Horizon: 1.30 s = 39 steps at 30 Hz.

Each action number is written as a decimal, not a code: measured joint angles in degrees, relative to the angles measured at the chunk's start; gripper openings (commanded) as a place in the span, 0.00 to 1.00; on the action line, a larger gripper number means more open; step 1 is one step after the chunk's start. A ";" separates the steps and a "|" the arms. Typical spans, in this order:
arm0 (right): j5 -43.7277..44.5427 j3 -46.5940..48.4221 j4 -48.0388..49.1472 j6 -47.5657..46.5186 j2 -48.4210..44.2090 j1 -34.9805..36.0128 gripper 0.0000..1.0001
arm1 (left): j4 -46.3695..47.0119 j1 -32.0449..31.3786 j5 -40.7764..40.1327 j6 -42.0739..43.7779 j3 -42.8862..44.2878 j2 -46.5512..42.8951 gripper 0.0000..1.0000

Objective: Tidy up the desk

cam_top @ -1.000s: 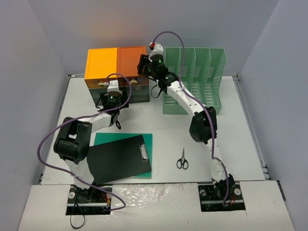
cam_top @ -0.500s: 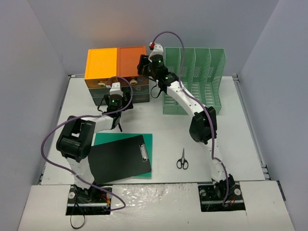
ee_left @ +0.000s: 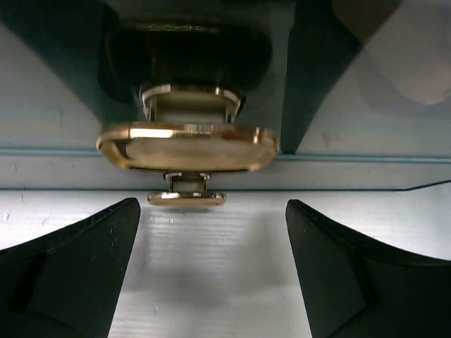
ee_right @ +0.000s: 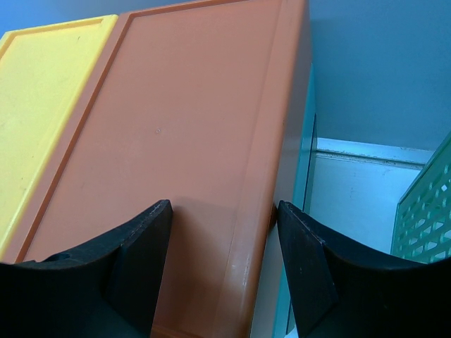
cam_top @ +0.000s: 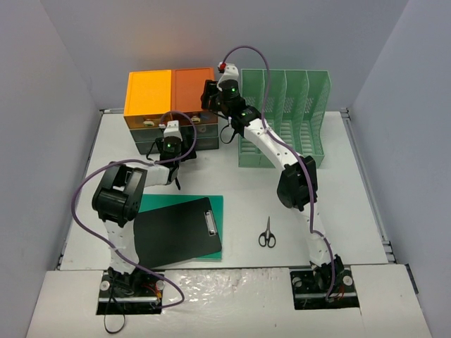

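Here, at the bench's (cam_top: 352,211) far edge, my left gripper (ee_left: 211,232) gapes before a drawer handle (ee_left: 187,146), my right gripper (ee_right: 224,211) likewise above the drawer unit (cam_top: 173,88). Likely next: clamp, pull.

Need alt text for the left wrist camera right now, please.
A gold drawer handle fills the centre, close ahead of the left gripper. Its two black fingers stand open at the lower corners, one on each side, not touching the handle.

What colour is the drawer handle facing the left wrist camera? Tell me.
Shiny gold, like polished brass. The drawer handle shows best in the left wrist view.
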 measured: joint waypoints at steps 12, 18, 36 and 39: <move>0.16 0.22 -0.26 -0.26 0.02 0.04 0.57 | -2.59 0.36 -0.57 3.68 3.46 1.35 0.77; 0.16 0.31 -0.34 -0.66 0.04 0.18 0.57 | -3.07 0.99 -1.02 4.70 4.93 2.31 0.68; 0.18 0.66 -0.66 -1.14 0.17 0.28 0.57 | -4.84 1.85 -2.12 6.45 6.72 3.30 0.01; 0.18 0.66 -0.66 -1.14 0.17 0.28 0.57 | -4.92 1.85 -2.12 6.37 6.72 3.28 0.00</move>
